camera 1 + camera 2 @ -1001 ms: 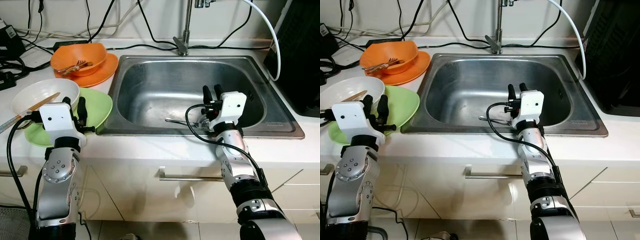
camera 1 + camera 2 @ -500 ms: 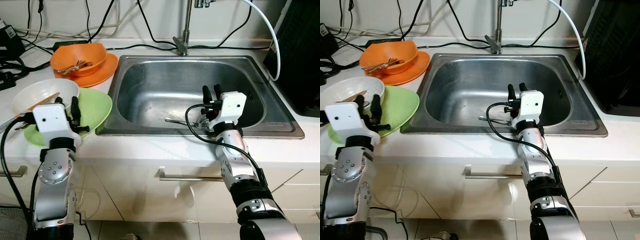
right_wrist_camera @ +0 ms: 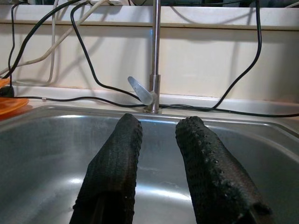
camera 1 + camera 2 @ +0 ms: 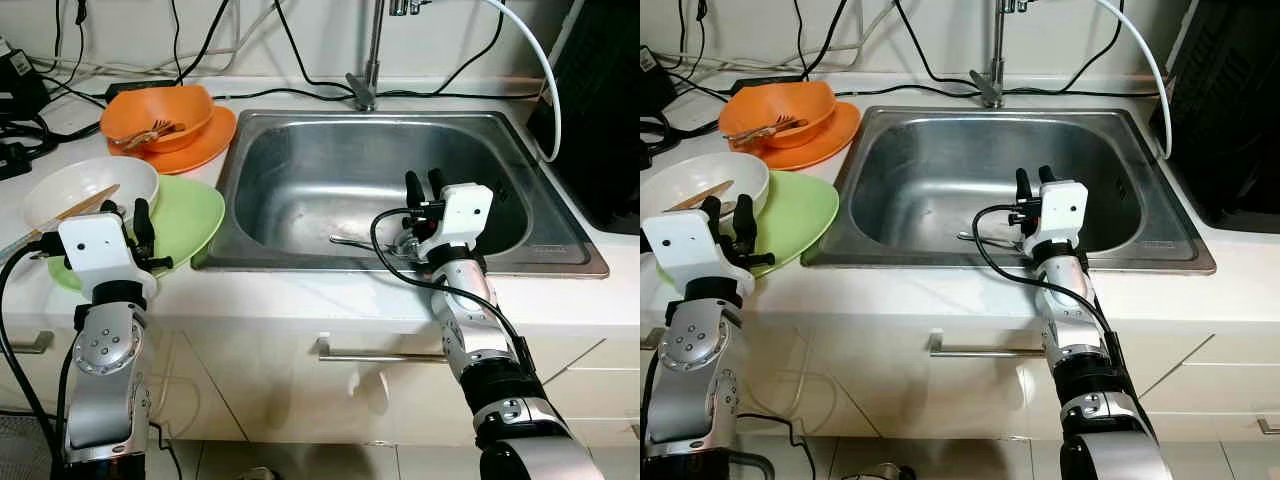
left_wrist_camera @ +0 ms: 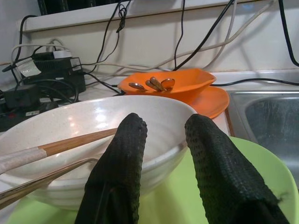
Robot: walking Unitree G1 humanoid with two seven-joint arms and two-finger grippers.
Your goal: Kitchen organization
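left pincer (image 4: 130, 215): mine, narrowly parted, empty, at bench front edge facing white bowl (image 4: 85, 187)
right pincer (image 4: 426, 183): narrowly parted, empty, over sink (image 4: 300, 130) front rim
sink floor: spoon (image 4: 352, 241), open room behind

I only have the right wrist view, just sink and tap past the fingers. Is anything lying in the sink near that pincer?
Observer: Yes, a thin metal utensil lies on the floor of the stainless steel sink, just left of the right pincer, which is open and holds nothing.
Operator: Where is the other arm?
Observer: The left pincer is open by the counter left of the sink, pointing at a white ceramic bowl that sits on a light green plate.
Operator: Anything in that bowl?
Observer: A wooden chopstick leans out over its rim.
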